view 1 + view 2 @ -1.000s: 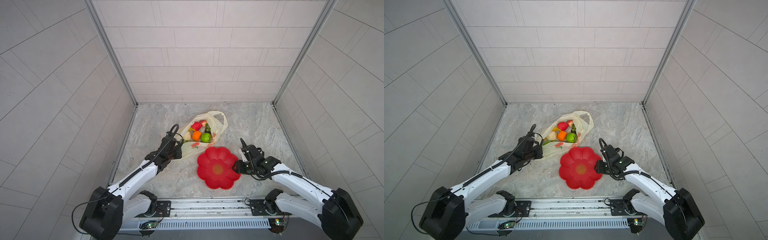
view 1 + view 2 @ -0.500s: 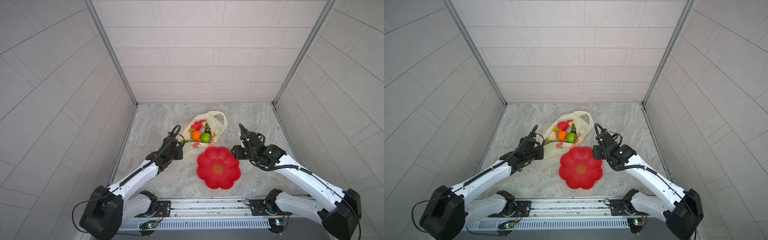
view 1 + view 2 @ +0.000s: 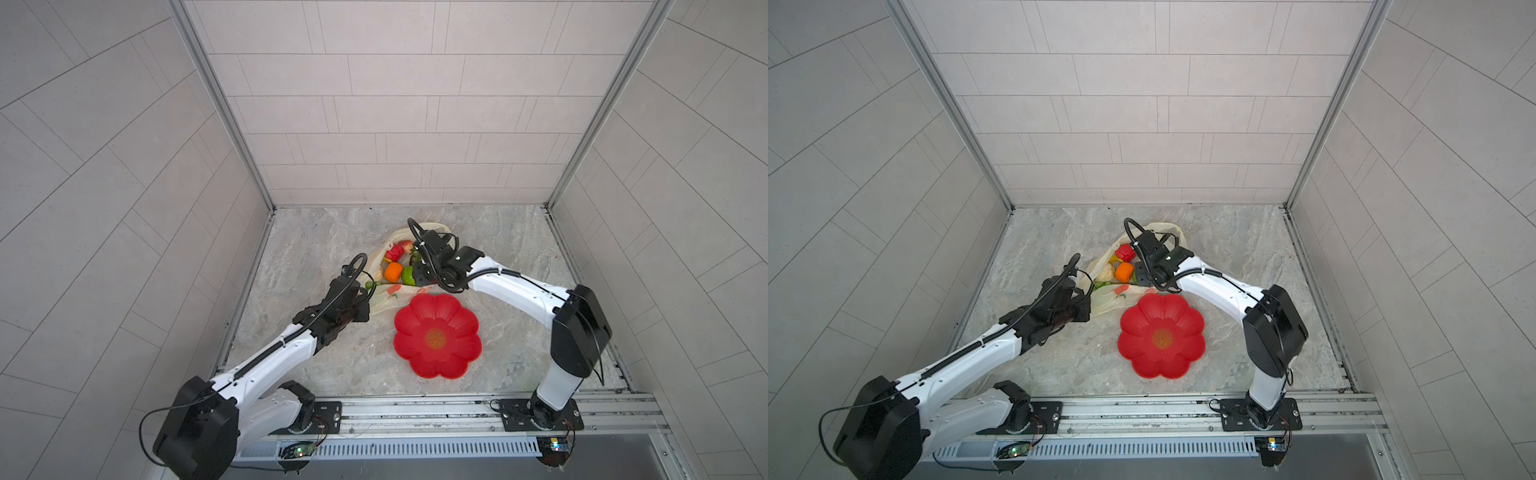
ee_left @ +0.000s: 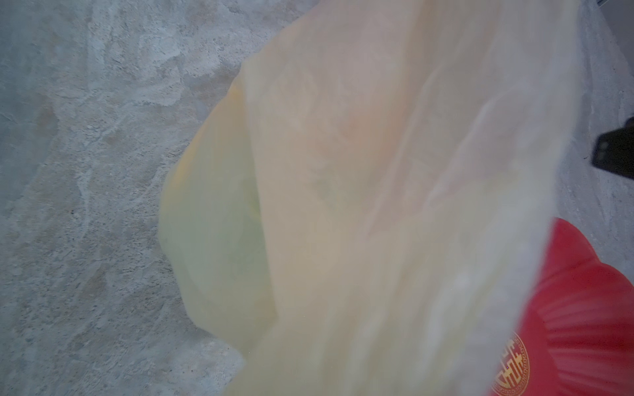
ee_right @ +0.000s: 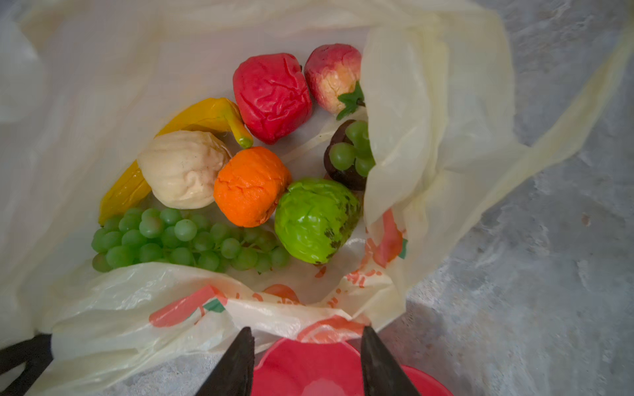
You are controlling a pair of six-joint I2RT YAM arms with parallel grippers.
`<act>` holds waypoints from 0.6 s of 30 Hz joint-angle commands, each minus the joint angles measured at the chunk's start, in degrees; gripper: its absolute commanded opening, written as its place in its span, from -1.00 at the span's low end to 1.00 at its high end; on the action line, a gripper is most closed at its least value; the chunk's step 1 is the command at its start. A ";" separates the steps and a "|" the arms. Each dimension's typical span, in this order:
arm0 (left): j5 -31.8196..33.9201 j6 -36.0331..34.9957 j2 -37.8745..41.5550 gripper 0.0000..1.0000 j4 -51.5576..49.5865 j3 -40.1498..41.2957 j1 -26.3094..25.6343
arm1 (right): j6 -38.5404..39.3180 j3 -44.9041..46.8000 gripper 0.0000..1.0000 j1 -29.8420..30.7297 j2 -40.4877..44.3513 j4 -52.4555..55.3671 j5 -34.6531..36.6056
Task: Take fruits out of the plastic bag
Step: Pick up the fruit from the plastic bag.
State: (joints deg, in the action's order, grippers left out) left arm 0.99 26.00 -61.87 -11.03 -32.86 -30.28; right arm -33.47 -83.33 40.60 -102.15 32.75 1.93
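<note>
Lying on the grey marbled tabletop (image 3: pixel 316 249), just behind the red flower-shaped plastic plate (image 3: pixel 437 336), the thin translucent pale-yellow plastic bag (image 3: pixel 384 302) is seen with its mouth spread. The small glossy toy fruits (image 3: pixel 1124 272) are all inside it: yellow banana (image 5: pixel 202 116), cream bulb (image 5: pixel 182 169), orange (image 5: pixel 250 187), green ball (image 5: pixel 315 221), green grape bunch (image 5: pixel 178 240), two red pieces (image 5: pixel 272 96) and a dark mangosteen (image 5: pixel 346 176) partly hidden by a fold. One edge of the plastic bag is pinched in the closed left gripper (image 3: pixel 365 296). The right gripper (image 5: pixel 305 363) is held over the bag's near edge and the plate rim, its black fingers parted at a middling width with nothing between them.
</note>
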 commanded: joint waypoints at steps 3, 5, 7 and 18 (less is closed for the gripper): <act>1.69 0.02 1.03 -1.00 -0.82 0.34 -0.11 | -3.17 -7.05 -0.06 0.76 -5.85 3.71 3.28; 1.90 -0.20 0.76 -1.00 -0.95 0.13 -0.03 | -5.39 -7.57 -0.01 1.28 -7.46 2.80 4.17; 2.14 -0.33 0.61 -1.00 -1.10 -0.17 -0.07 | -7.39 -8.23 0.05 1.59 -8.94 2.22 5.14; 2.09 -0.42 1.90 -1.00 -1.37 0.12 0.05 | -11.26 -14.37 0.22 1.70 -16.75 4.78 10.59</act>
State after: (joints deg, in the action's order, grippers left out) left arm 2.48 25.98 -60.80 -11.46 -32.86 -30.28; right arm -42.65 -95.79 42.11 -117.40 35.31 9.56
